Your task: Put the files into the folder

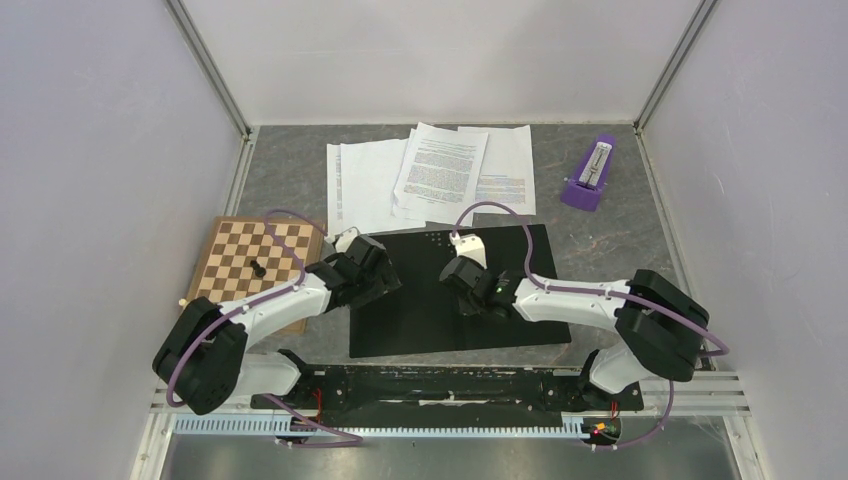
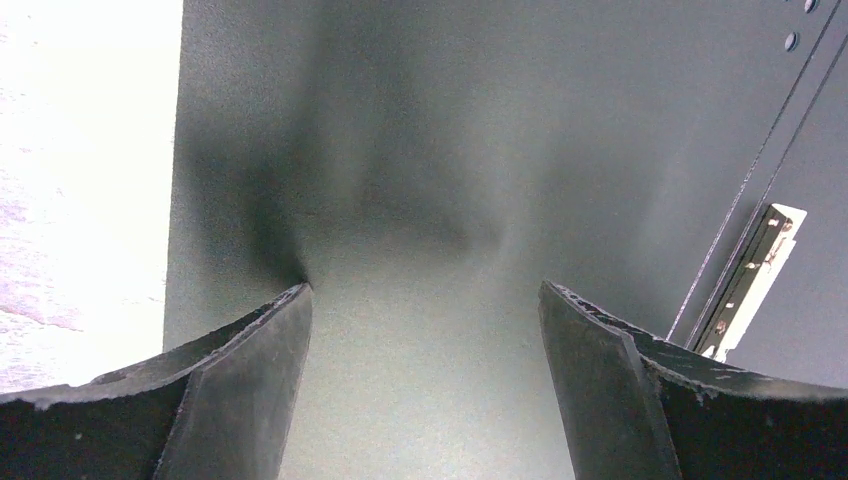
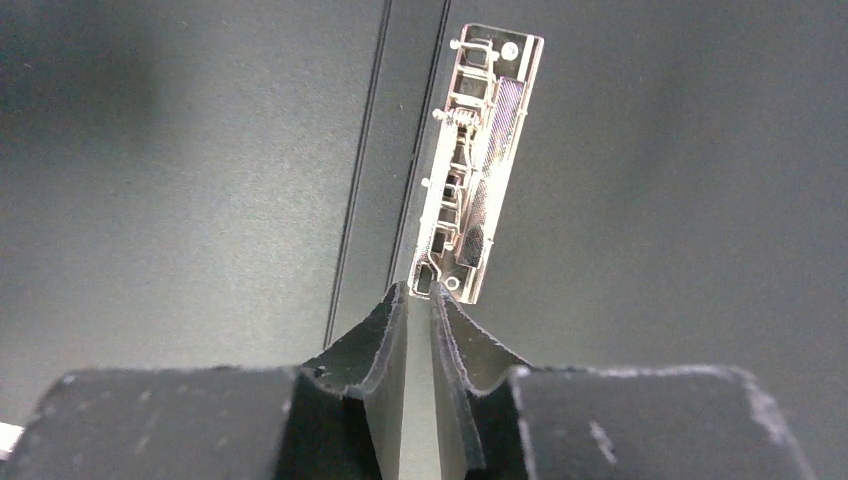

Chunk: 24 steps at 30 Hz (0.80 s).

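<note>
The folder (image 1: 420,315) lies open on the table, black inside facing up, with its metal clip (image 3: 478,150) along the spine. The files (image 1: 440,170), several white printed sheets, are fanned out behind it at the back of the table. My left gripper (image 2: 422,288) hangs open close over the folder's left cover, with nothing between its fingers. My right gripper (image 3: 419,288) is down at the near end of the clip. Its jaws are drawn in to a thin slit and its tips flank the clip's end tab.
A checkered wooden chessboard (image 1: 235,250) with one dark piece (image 1: 259,269) lies left of the folder, partly under my left arm. A purple metronome (image 1: 592,178) stands at the back right. Enclosure walls border the table on three sides.
</note>
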{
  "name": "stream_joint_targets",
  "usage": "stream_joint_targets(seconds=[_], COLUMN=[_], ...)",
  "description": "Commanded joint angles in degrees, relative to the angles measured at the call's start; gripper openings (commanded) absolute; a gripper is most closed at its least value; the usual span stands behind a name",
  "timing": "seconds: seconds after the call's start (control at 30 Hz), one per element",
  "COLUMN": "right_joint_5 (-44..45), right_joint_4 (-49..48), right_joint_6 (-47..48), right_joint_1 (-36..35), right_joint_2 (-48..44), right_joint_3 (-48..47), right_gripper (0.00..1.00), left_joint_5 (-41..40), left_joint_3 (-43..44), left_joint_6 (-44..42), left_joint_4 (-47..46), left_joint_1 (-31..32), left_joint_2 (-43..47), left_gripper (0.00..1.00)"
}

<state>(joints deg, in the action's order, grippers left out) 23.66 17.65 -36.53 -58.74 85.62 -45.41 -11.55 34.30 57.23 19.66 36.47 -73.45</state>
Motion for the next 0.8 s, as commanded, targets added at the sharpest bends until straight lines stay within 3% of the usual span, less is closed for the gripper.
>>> stream_joint_targets(seconds=[0.0,0.77], right_joint_5=[1.3,4.9], right_joint_4=[-0.6,4.7], right_joint_6=[0.6,1.0], right_joint_1=[0.0,-1.8], right_joint_2=[1.6,6.4], right_joint_3=[0.6,-2.6], right_gripper=[0.16,0.08], left_joint_5=[-4.2,-4.9], left_joint_3=[-1.7,-4.5], left_joint_6=[2.9,5.5], left_joint_4=[-0.3,-1.3], left_joint_1=[0.1,0.1], left_joint_2=[-0.2,-2.0], left_gripper=[0.9,0.9])
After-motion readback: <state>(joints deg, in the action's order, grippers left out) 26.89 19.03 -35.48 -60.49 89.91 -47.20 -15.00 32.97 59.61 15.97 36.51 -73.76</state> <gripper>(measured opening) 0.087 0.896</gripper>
